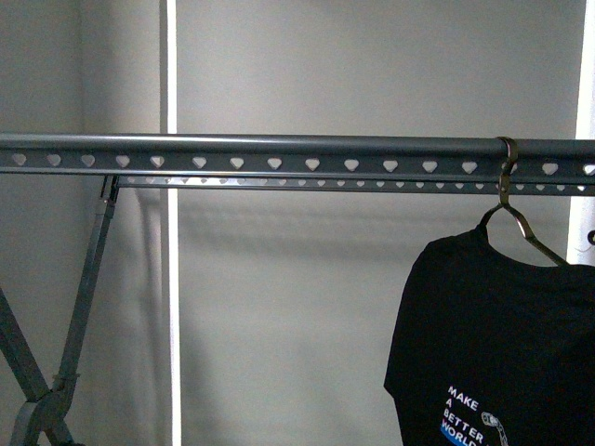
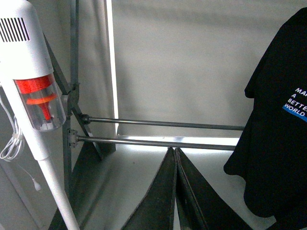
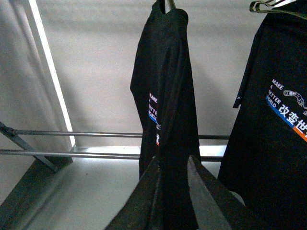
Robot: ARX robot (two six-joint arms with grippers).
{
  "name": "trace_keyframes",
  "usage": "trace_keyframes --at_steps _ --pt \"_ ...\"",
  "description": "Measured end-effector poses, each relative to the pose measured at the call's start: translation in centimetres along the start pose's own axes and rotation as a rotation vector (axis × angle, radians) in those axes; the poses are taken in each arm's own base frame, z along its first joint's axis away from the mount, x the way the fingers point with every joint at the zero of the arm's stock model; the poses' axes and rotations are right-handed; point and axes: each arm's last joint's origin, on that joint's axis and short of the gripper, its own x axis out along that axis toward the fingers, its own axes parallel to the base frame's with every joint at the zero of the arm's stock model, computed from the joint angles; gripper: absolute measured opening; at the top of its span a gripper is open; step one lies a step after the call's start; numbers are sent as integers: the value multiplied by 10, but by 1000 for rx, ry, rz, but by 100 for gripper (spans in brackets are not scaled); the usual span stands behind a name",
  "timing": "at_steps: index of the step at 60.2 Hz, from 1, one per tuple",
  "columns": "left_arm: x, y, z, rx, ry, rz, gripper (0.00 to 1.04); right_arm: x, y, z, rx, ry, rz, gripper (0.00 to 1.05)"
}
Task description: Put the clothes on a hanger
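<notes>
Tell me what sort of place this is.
Probably an indoor laundry or utility corner: a clothes rack rail with heart-shaped holes, a black T-shirt on a hanger, and a white stick vacuum against plain walls.

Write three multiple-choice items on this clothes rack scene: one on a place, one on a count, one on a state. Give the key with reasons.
1. In the front view, where along the rail does the T-shirt hang?
A. left end
B. middle
C. right end

2. How many black T-shirts show in the right wrist view?
A. one
B. two
C. three

3. How do the fingers of the left end effector stand?
A. together, holding nothing
B. wide apart
C. clamped on a sleeve

Key: 1 C, its wire hook sits near the right edge. 2 B, a nearer shirt and another beside it. 3 A, the tips meet with no cloth between them.
</notes>
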Motion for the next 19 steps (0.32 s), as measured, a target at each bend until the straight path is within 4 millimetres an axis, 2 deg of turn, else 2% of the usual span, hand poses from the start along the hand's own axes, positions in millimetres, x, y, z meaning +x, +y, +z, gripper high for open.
trace_keyframes --at_steps 3,15,19 --pt "0 0 0 0 -2 0 4 0 0 0 0 0 0 31" --pt "0 0 0 0 -3 0 4 0 0 0 0 0 0 80" --pt "0 0 0 -1 -3 0 5 0 0 0 0 0 0 93"
